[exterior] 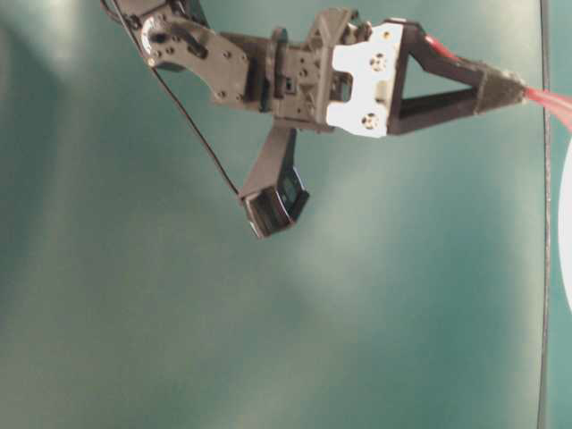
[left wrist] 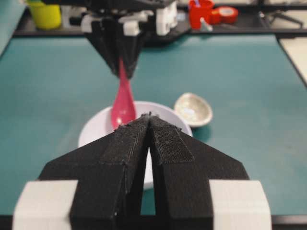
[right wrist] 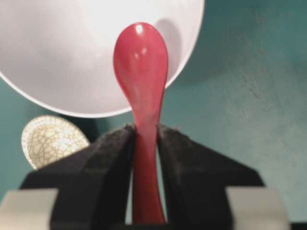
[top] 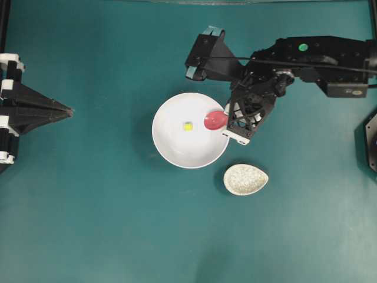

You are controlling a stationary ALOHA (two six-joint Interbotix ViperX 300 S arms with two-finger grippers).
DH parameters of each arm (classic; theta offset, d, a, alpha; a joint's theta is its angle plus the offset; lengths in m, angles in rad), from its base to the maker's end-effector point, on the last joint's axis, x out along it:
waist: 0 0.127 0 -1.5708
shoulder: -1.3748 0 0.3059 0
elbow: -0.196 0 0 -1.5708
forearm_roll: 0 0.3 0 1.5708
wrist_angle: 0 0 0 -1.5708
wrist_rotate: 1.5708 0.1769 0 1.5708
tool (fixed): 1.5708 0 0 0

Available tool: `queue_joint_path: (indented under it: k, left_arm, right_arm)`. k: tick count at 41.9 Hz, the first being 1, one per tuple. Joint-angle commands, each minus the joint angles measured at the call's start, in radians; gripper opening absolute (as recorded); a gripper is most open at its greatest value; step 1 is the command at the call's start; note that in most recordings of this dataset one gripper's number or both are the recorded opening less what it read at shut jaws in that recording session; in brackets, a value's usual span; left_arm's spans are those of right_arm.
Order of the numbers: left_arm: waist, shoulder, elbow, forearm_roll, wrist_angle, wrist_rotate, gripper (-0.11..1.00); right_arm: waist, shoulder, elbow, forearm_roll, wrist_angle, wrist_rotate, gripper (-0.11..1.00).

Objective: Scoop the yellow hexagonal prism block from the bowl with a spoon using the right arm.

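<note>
The tiny yellow hexagonal prism block point(top: 188, 125) lies near the middle of the white bowl point(top: 171, 147). My right gripper point(right wrist: 145, 128) is shut on the handle of the pink-red spoon point(right wrist: 141, 62). The spoon's head point(top: 215, 120) hangs over the bowl's right rim, right of the block and apart from it. In the overhead view the right gripper point(top: 228, 124) reaches in from the right. The left gripper point(top: 70, 110) rests at the far left, shut and holding nothing; in its wrist view its fingertips point(left wrist: 149, 117) point at the bowl point(left wrist: 96, 127) and spoon point(left wrist: 123, 103). The block is hidden in both wrist views.
A small speckled cream egg-shaped dish point(top: 245, 179) sits just below and right of the bowl, close under the right gripper. Beyond the table's far edge, in the left wrist view, stand a yellow cup point(left wrist: 45, 14) and red items point(left wrist: 201, 10).
</note>
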Motion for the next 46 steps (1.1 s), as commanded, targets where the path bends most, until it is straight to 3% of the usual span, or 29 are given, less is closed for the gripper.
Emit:
queue_joint_path:
  k: [1,46]
  left_arm:
    - [0.000,0.006,-0.020,0.002,-0.012,0.002,0.00]
    - [0.002,0.006,-0.020,0.003,-0.015,0.002,0.00]
  right_arm:
    - [0.000,-0.003,-0.026,-0.002,0.000,0.002,0.24]
    - [0.002,0.120,-0.091,0.002,-0.057,-0.011,0.24]
